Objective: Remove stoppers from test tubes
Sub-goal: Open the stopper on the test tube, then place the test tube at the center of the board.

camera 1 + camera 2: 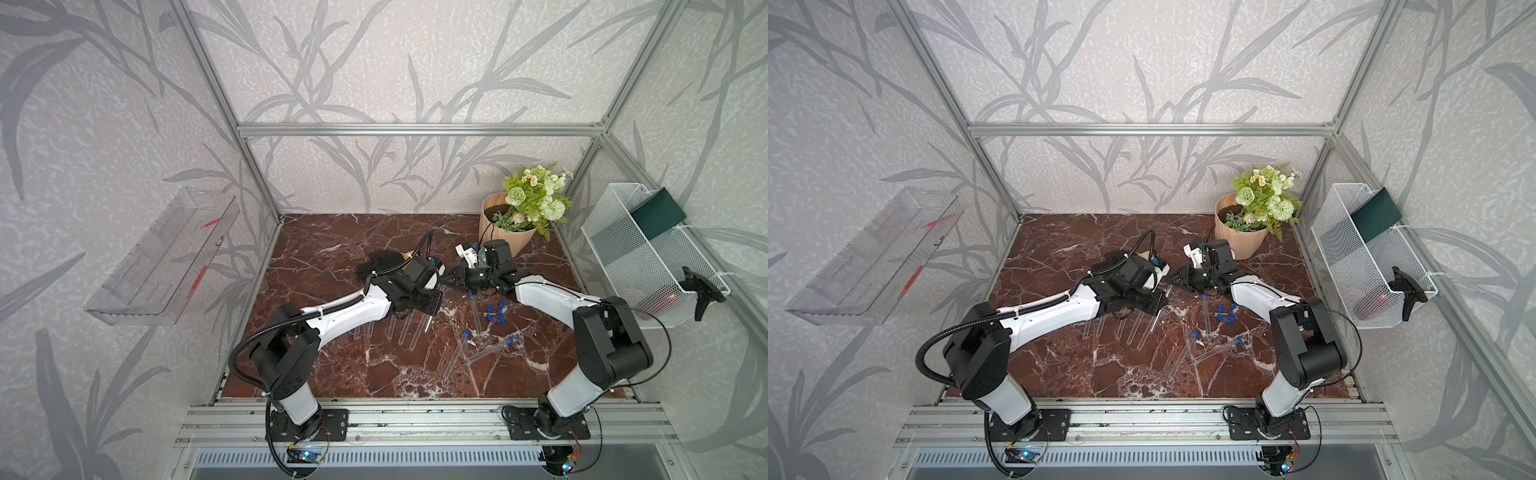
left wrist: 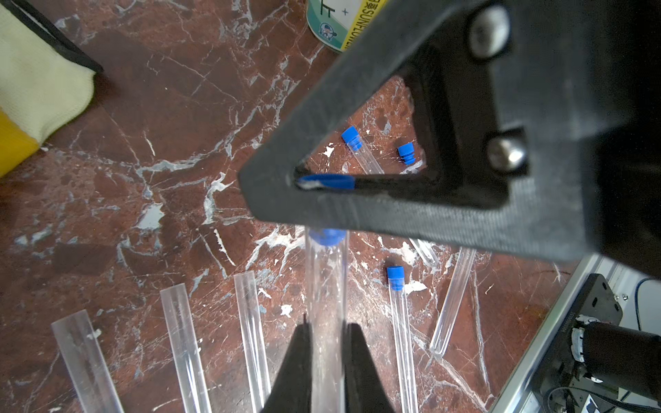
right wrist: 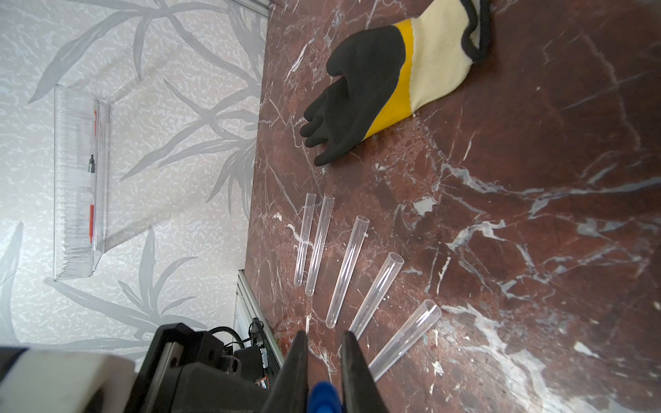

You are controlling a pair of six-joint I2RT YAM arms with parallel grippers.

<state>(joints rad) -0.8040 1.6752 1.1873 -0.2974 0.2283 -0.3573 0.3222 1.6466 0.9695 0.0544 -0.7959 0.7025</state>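
**Light.** Bright, even and diffuse; I can pick out no single lamp. Soft shadows lie on the marble table (image 1: 324, 241) beneath the arms (image 1: 345, 311), nearer to me than the flower pot (image 1: 505, 232).

**Glare.** There is a pale sheen on the marble in the right wrist view and white streaks along the test tube (image 2: 327, 286). A red glow shows in the wire basket (image 1: 615, 249), right of the pot.

**Distortion.** In both top views the frame posts (image 1: 216, 83) splay outward, high above the pot.

**Focus.** I read both top views as sharp. The right gripper (image 2: 314, 184) looms soft and grainy before the left wrist camera. The stopper (image 3: 323, 395) is a blue blur.
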